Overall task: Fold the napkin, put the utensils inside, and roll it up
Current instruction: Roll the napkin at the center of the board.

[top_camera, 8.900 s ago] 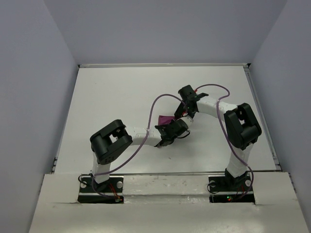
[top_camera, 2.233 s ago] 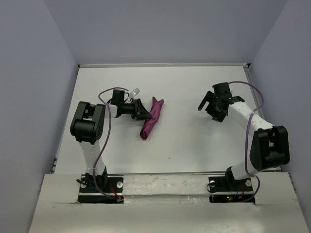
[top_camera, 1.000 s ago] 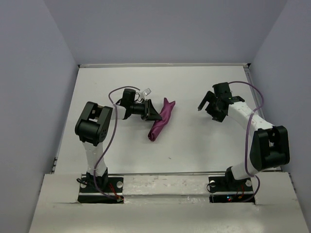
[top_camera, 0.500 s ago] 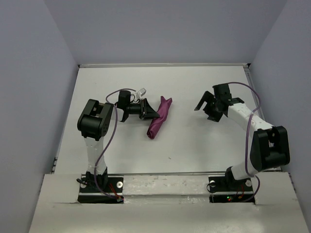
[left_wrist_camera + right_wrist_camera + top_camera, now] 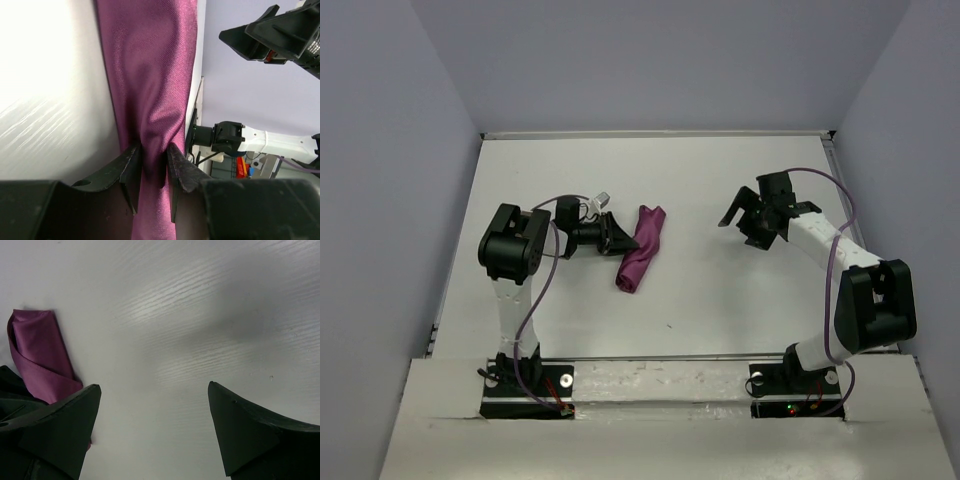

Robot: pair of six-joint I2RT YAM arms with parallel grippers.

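plum-purple cloth is showing as a long, narrow roll: the napkin point(image 5: 638, 252) is lying left of the middle of the white table point(image 5: 720, 300), its length running from the far end down toward the near edge, slightly slanted. the left gripper point(image 5: 620, 238) is reaching in from the left side, and its jaws are standing narrowly apart, clamping a pinched fold of the roll. from the left wrist, the black fingertips point(image 5: 131, 165) are pressing into the napkin point(image 5: 150, 75), and the fabric is bunching into soft creases with a fine twill sheen. whether the roll is resting fully on the surface there is hard to tell.

the right gripper point(image 5: 742, 228) is hovering well apart on the right half, its jaws spreading wide and holding nothing. a broad stretch of smooth, faintly grained tabletop is lying between it and the roll. from the right wrist, the right gripper point(image 5: 154, 405) is framing the napkin point(image 5: 37, 355) at the far left. lavender walls point(image 5: 400, 200) are closing in on three sides of the table.
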